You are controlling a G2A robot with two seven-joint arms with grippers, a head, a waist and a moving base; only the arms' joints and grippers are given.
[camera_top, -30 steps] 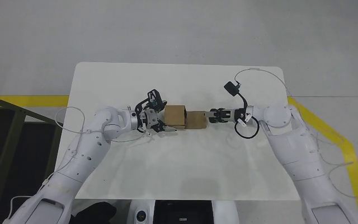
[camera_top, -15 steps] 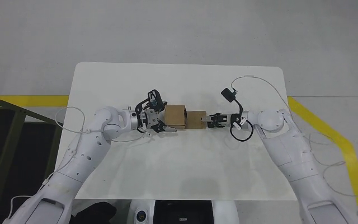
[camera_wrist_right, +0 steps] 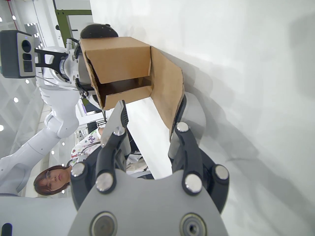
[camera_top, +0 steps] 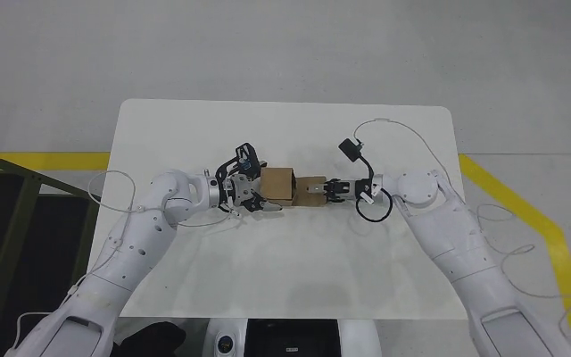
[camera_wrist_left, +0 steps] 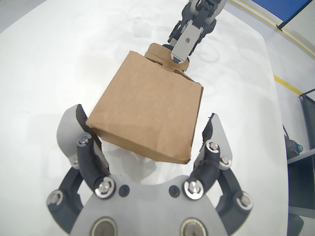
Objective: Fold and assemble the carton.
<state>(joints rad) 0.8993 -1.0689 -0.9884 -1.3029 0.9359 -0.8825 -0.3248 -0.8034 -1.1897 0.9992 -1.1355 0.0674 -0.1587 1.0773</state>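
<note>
The left gripper is released. Its fingers are spread round the near end of the carton. One pad touches a near corner of the carton. The other pad stands just beside the opposite edge, with a thin gap showing between them.

The carton is brown cardboard, formed into a sleeve. It sits at mid-table between the two grippers, its length running along the line from one gripper to the other. A shadow lies on the table under its near end.

The far end of the carton is open, and the right wrist view shows a dark interior. A flap projects from this end toward the right gripper. In the right wrist view the flap stands out from the open mouth at an angle and is not folded shut.

The right gripper is released and its fingers straddle the flap. One finger lies against the flap's outer face. The other is apart from it, with a clear gap.

The table is white with rounded corners. A thin white cable loops above its far right part. Beyond the table is grey floor with a yellow line
</note>
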